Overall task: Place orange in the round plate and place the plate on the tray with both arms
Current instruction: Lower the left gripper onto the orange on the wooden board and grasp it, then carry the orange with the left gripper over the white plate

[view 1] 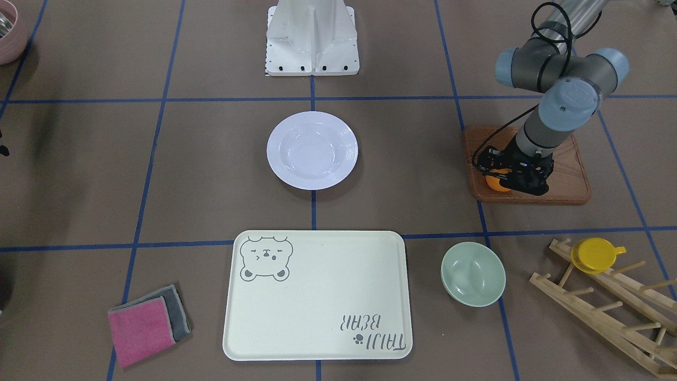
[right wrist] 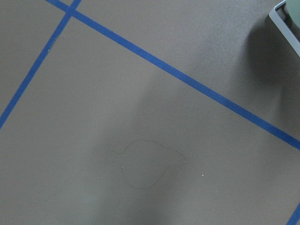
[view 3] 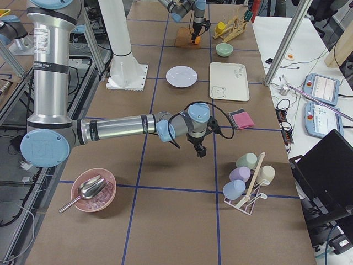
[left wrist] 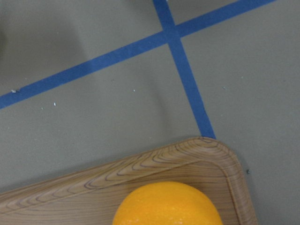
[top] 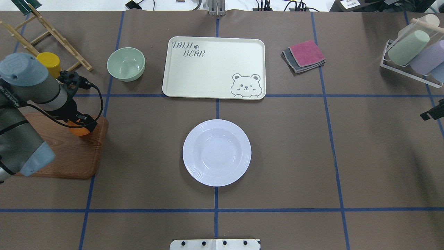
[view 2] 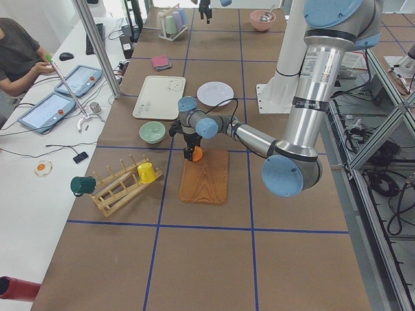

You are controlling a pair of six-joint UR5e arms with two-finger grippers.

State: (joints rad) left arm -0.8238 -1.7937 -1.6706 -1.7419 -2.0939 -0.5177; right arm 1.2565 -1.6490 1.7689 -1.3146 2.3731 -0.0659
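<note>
The brown table (top: 312, 156), marked off in blue tape, carries everything here. The left arm (view 1: 560, 79) bends steeply down at its own end. The right arm (view 3: 116, 128) stretches out low over the other end. The right gripper (view 3: 199, 150) hangs just above bare table, and it is wide open.

The tray (top: 215, 69) lies flat, bear face up, well apart from the left gripper (view 1: 505, 179), ahead of it and off to its right. The wooden board (top: 69, 156) lies directly under that gripper. A wooden rack (view 1: 608, 307) stands ahead of the left gripper and slightly to its left.

The plate (top: 216, 152) sits upright on the table well to the left gripper's right, between the two grippers, apart from both the tray and the board. A green bowl (top: 126, 64) stands ahead of the left gripper and a little to its right, just beside the tray's end. Two folded cloths (view 1: 145, 325), pink over grey, lie ahead of the right gripper and to its left. A yellow cup (view 1: 595, 255) hangs on the rack.

The orange (left wrist: 168, 205) rests on the board near one corner, inside the raised rim, right beneath the left gripper. The black fingers come down close around the orange, but they are open and not pinching it.
</note>
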